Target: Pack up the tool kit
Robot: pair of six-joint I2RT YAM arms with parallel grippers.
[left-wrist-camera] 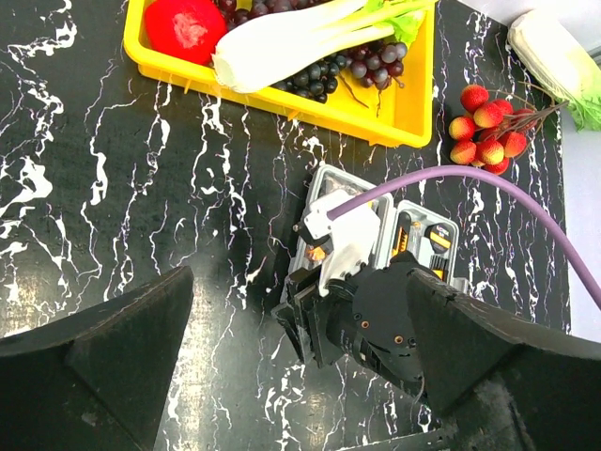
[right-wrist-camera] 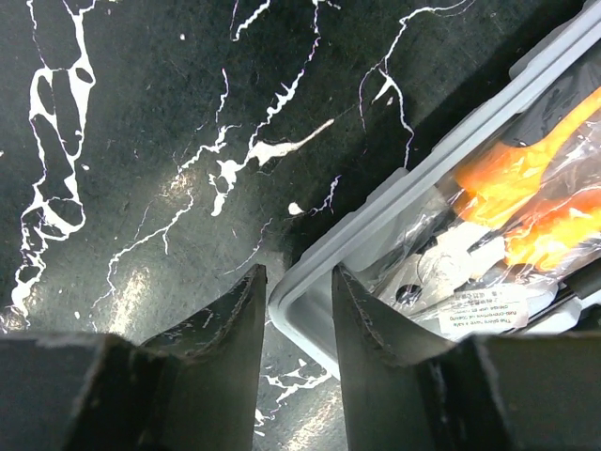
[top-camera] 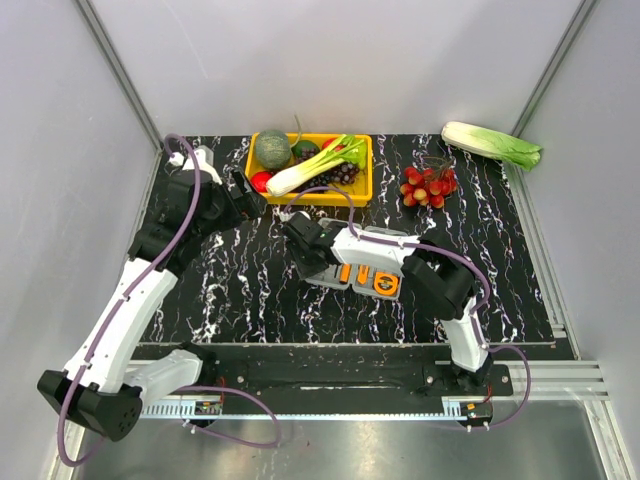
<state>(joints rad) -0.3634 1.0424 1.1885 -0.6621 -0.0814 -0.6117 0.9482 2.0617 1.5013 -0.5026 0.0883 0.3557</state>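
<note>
Only the wrist view shows right tool [right-wrist-camera: 299, 274] straddling tool kit's [right-wrist-camera: 404, 202] rim, grip unclear; left tool [left-wrist-camera: 296, 274] agape.

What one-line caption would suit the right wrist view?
Right claw straddles the grey corner rim of the tool kit on the black marbled table.

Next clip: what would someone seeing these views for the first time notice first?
The grey tool kit at mid-table draws the eye, orange tools showing, with the right gripper straddling its corner rim. Behind it, at the table's far edge, sits the bright yellow tray of vegetables, with a cluster of red fruit to its right.
</note>
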